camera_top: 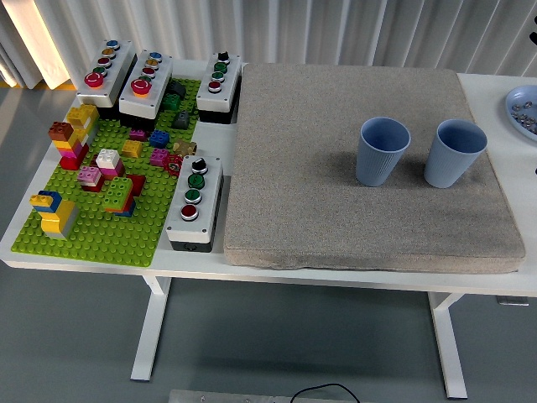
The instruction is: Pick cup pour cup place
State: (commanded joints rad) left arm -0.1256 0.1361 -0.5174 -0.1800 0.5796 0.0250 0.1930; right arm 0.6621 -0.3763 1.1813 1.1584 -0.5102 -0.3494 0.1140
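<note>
Two light blue cups stand upright side by side on the right half of a grey mat (310, 185). The left cup (383, 153) and the right cup (454, 154) are a small gap apart; what is inside them does not show. Nothing touches either cup. A small dark sliver (534, 38) at the picture's upper right edge looks like part of my right hand, well above and to the right of the cups. My left arm is out of view.
A green brick baseplate (101, 231) with several coloured bricks fills the table's left side, with several push-button boxes (194, 201) around it. A pale blue plate (522, 107) with small items sits at the far right edge.
</note>
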